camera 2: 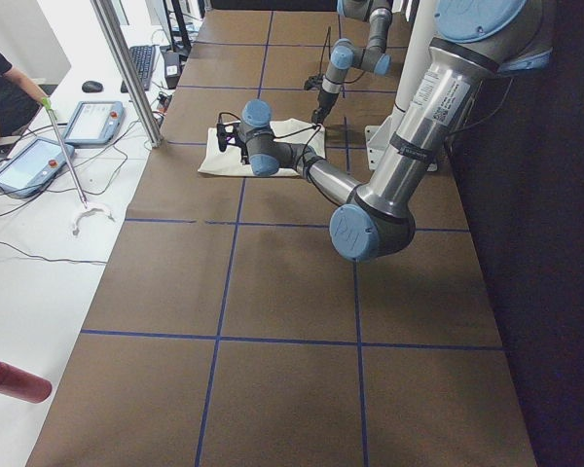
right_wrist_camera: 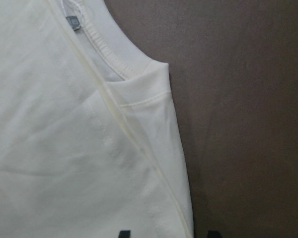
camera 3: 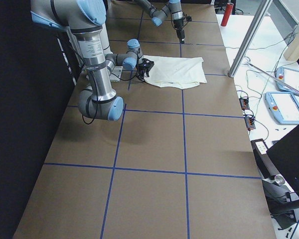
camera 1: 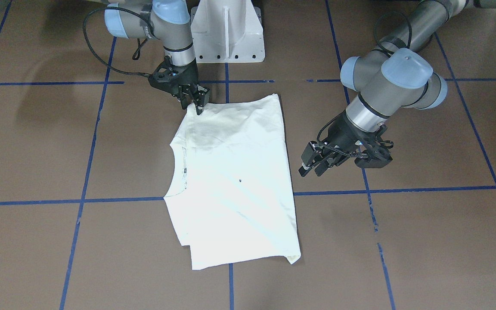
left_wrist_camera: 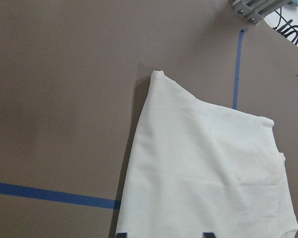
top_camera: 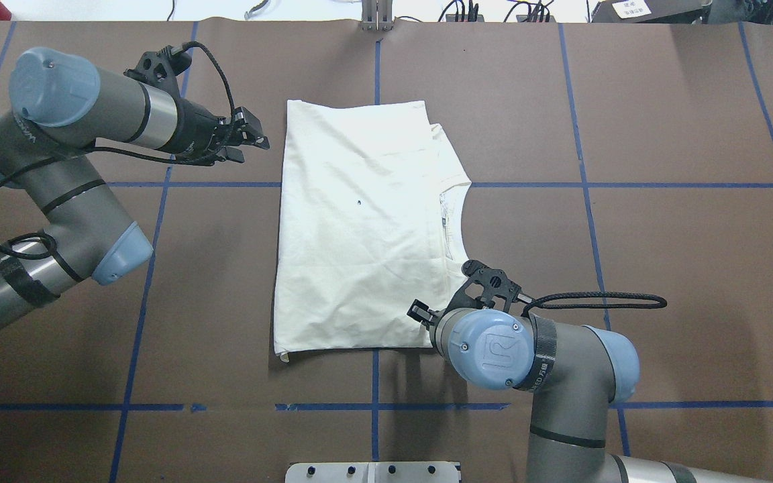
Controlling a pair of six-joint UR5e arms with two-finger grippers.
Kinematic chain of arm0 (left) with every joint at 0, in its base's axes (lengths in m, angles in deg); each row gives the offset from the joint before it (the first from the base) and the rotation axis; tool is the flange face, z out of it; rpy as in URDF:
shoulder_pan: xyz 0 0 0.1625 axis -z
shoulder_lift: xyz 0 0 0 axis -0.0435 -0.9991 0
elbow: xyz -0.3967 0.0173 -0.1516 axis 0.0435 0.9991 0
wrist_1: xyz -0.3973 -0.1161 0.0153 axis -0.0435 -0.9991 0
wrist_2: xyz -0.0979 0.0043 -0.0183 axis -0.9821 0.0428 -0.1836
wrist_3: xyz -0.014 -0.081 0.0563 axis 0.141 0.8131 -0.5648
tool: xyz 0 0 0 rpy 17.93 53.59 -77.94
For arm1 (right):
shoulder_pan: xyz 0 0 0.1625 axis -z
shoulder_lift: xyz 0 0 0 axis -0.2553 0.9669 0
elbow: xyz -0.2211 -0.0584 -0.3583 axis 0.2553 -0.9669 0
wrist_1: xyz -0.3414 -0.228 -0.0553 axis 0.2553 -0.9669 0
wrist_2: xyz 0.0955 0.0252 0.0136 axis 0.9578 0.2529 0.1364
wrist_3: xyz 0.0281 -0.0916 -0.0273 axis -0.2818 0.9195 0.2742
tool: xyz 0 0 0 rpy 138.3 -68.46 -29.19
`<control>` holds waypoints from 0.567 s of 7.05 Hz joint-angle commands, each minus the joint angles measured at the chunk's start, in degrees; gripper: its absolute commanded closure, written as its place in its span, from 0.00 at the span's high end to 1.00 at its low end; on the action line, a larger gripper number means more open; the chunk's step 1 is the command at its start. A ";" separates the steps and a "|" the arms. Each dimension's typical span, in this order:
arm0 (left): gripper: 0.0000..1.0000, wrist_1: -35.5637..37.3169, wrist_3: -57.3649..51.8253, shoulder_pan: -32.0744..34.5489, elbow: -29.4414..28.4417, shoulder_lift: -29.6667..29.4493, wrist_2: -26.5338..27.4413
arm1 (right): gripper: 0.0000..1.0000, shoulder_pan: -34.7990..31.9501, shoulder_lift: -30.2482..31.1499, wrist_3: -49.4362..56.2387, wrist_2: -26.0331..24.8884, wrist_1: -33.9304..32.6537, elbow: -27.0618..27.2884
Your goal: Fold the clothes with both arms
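The cream-white T-shirt lies folded flat on the brown table, plain side up, with the neckline toward my right arm's side. The cat print is hidden. My right gripper stands over the shirt's near corner by the shoulder. The right wrist view shows its fingertips apart with the cloth below them. My left gripper is open and empty. It hovers beside the shirt's other long edge and also shows in the front-facing view. The left wrist view shows the shirt's far corner.
The white pedestal base stands at the table's near edge. Blue tape lines grid the table. A metal post and tablets stand beyond the far edge.
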 commanded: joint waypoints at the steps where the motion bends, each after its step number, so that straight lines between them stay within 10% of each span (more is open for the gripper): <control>1: 0.59 0.00 0.00 0.00 0.00 0.09 0.00 | 0.59 0.07 -0.16 -0.02 -0.14 0.00 -1.55; 3: 0.59 0.00 0.00 0.00 0.08 0.00 0.00 | 0.00 -0.11 -0.08 0.15 0.04 0.00 -1.12; 4: 0.59 0.00 0.00 0.00 0.00 0.09 0.00 | 0.00 -0.11 0.01 0.42 0.04 0.00 -0.94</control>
